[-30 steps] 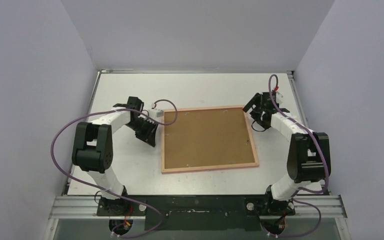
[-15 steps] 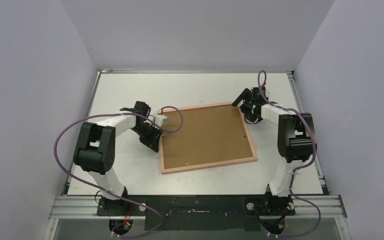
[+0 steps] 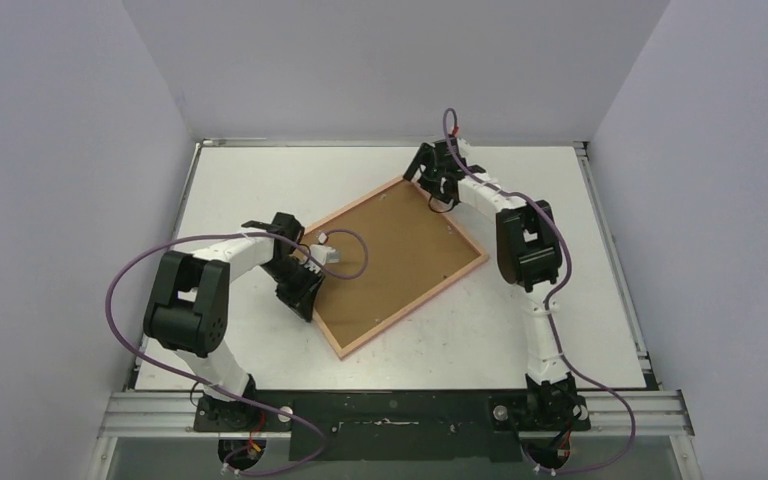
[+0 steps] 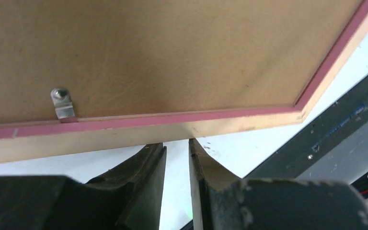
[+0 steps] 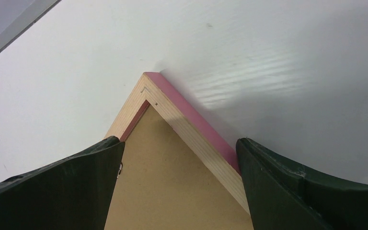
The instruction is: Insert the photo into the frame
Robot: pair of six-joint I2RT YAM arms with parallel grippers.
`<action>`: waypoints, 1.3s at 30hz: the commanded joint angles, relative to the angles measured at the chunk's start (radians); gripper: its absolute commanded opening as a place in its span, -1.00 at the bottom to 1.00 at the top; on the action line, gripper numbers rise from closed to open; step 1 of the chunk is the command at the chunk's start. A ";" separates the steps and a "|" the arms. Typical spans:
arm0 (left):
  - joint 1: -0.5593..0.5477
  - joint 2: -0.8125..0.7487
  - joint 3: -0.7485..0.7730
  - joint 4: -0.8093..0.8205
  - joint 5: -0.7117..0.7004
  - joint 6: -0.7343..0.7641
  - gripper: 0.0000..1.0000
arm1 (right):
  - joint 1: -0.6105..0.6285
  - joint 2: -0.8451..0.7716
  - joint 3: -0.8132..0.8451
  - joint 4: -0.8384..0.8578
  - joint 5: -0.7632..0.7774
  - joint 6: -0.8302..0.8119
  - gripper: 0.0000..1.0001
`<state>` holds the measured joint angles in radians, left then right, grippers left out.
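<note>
Bench (image 3: 250,180): frame (image 5: 187,125) back up at centre, diamond-wise; board (image 3: 390,250) fills it. Photo not in view.
Right gripper (image 3: 432,172): fingers wide, astride 12 o'clock corner.
Left gripper (image 4: 177,143): fingers narrow, empty, tips at 9 o'clock edge.
Clip (image 4: 63,103) overlaps board.
Likely step: positioning frame. Push low, slowly, keep frame flat.
No legible writing.

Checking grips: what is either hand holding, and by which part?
Nothing is gripped. The right hand stands open astride a corner of the frame; the left hand, nearly closed and empty, sits at the frame's edge.
</note>
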<state>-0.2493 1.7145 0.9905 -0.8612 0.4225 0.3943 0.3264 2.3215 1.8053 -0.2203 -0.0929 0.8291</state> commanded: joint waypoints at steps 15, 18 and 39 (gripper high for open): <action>0.020 -0.054 0.286 -0.212 0.138 0.173 -0.23 | 0.086 -0.152 0.176 -0.240 0.219 -0.157 0.80; 0.080 -0.067 0.385 -0.246 0.102 0.122 -0.08 | 0.124 -0.263 0.083 -0.226 0.248 -0.206 0.79; 0.350 0.047 0.630 0.073 -0.093 -0.195 0.93 | 0.331 -0.990 -0.777 -0.172 0.279 0.003 0.80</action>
<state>-0.0036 1.7611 1.5833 -0.9070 0.2882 0.3210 0.6476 1.4220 1.1172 -0.3985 0.1467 0.7563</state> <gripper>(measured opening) 0.959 0.898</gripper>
